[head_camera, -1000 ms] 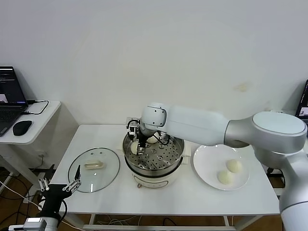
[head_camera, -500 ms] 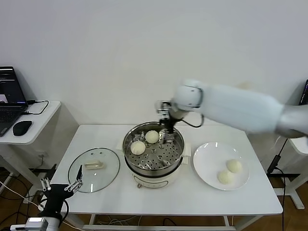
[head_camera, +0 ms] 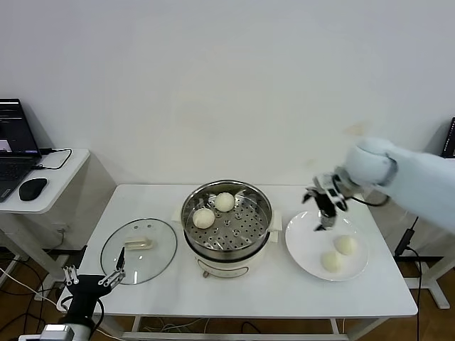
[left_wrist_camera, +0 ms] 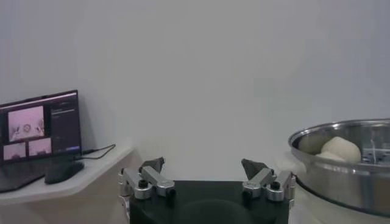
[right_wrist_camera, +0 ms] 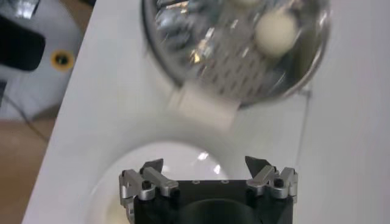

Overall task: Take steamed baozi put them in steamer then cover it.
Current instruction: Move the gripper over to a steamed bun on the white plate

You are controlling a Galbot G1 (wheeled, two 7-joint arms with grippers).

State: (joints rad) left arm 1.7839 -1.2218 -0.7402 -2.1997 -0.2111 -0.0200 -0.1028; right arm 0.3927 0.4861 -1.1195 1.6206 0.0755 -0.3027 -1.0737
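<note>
Baozi: two (head_camera: 214,210) lie on the perforated tray of the steamer (head_camera: 227,224) at the counter's (head_camera: 249,295) centre, two more (head_camera: 339,253) on the white plate (head_camera: 306,249) at its 3 o'clock. Above the plate's far edge, the right hand (head_camera: 323,206) hangs wide open and empty. The cover (head_camera: 138,249) lies flat at the steamer's 9 o'clock. The left hand (head_camera: 92,278), open and empty, waits beyond the counter's 7 o'clock corner.

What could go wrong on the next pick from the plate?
The two baozi left on the plate lie close together, one just behind the other, so the open right gripper could nudge the neighbour or squash the soft dough. The two in the steamer and, sit bunched at its far-left side; a careless drop could land on them.
</note>
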